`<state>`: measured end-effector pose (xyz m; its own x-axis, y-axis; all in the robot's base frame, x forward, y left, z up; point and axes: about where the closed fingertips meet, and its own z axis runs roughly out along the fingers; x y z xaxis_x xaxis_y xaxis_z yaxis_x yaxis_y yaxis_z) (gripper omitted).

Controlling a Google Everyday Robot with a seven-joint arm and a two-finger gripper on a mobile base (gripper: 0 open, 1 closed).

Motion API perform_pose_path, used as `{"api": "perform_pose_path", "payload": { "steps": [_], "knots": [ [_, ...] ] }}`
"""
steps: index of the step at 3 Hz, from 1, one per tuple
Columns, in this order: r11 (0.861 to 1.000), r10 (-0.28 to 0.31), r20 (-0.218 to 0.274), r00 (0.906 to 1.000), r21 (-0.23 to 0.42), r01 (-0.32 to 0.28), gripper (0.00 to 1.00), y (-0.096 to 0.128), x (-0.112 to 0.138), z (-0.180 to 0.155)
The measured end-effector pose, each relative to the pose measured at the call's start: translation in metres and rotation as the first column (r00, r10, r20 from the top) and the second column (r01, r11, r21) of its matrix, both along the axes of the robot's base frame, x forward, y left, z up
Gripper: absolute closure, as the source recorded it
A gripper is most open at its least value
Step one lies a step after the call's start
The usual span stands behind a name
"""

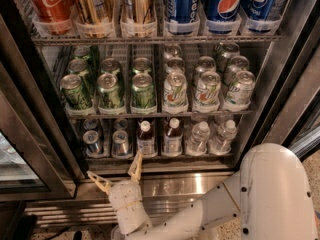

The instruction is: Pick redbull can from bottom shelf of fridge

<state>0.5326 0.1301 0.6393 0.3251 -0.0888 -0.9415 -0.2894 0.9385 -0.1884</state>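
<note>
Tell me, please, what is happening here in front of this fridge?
A robot arm is reaching toward the open fridge. Its gripper hovers just below and in front of the bottom shelf, with its fingers spread open and holding nothing. The redbull can stands untouched in a left lane of that shelf, next to the white-capped bottles.
</note>
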Motion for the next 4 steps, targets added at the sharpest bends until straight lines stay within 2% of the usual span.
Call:
{"api": "perform_pose_path", "payload": {
  "steps": [1, 2, 3, 4],
  "knots": [
    [0.998, -0.022, -0.075, 0.9969, 0.052, 0.026, 0.00, -0.0040, 0.0034, -0.0087],
    [0.995, -0.020, -0.142, 0.9897, 0.092, 0.033, 0.00, -0.0030, 0.0044, -0.0134],
    [0.993, -0.018, -0.188, 0.9820, 0.107, 0.039, 0.00, -0.0021, 0.0056, -0.0162],
    [0.993, -0.013, -0.193, 0.9811, 0.112, 0.036, 0.00, 0.0002, 0.0082, -0.0112]
  ]
}}
